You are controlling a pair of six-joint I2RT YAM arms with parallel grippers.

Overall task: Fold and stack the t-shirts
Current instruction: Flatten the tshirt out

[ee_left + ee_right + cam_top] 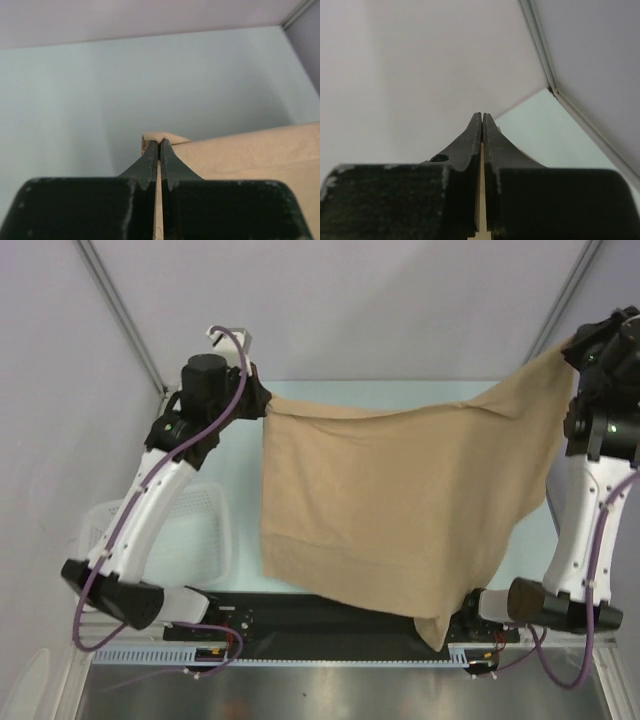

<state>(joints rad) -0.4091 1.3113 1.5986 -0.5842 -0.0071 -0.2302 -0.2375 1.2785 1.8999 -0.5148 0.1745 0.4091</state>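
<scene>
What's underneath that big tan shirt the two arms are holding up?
Pale green table shows past the t-shirt at its top and right edges, and a black strip shows below its lower edge. The middle of the table is covered, so anything lying there cannot be seen.

Light: soft, even, fairly bright
Shadows: faint, diffuse
Glare: mild sheen on metal strip (pixel 330 695)
Focus: wrist views kinda soft close up

This is a lab booth (plain walls (pixel 330 300), metal corner struts (pixel 121 315)).
</scene>
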